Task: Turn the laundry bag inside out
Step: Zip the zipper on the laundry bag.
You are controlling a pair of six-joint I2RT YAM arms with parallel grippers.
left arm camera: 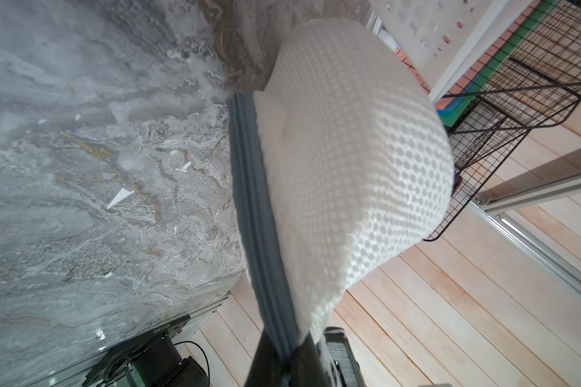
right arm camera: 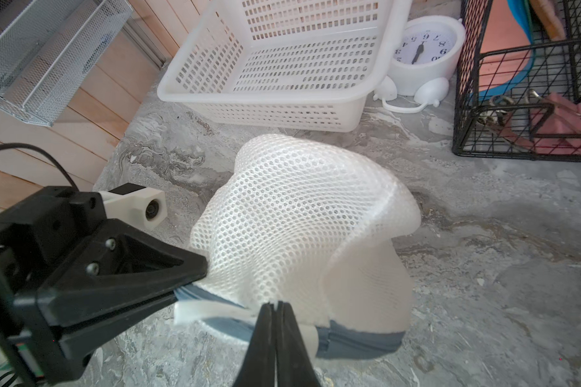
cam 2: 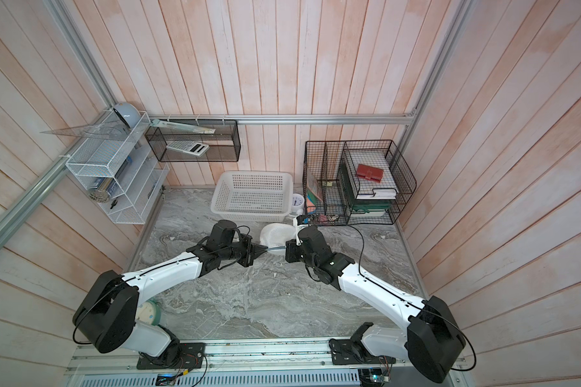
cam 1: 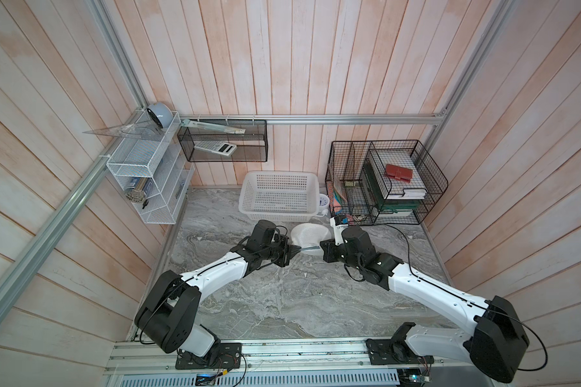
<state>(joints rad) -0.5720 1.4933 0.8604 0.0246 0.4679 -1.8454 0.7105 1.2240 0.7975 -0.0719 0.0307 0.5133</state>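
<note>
The laundry bag [cam 1: 306, 235] [cam 2: 275, 234] is a white mesh dome with a dark grey-teal rim [left arm camera: 249, 187]. It hangs between my two grippers, just in front of the basket. My left gripper [cam 1: 298, 248] [left arm camera: 291, 357] is shut on the grey rim at the bag's left side. In the right wrist view its black fingers [right arm camera: 182, 268] meet the rim and mesh. My right gripper [right arm camera: 275, 305] is shut on the grey rim of the laundry bag [right arm camera: 299, 221], on the near right side. The dome bulges away from both grippers.
A white perforated basket [cam 1: 279, 214] stands behind the bag, with a white clock [right arm camera: 423, 50] beside it. A black wire rack [cam 1: 430, 187] with papers fills the back right. A white mesh shelf [cam 1: 138, 167] and a black wire bin [cam 1: 222, 157] hang on the walls.
</note>
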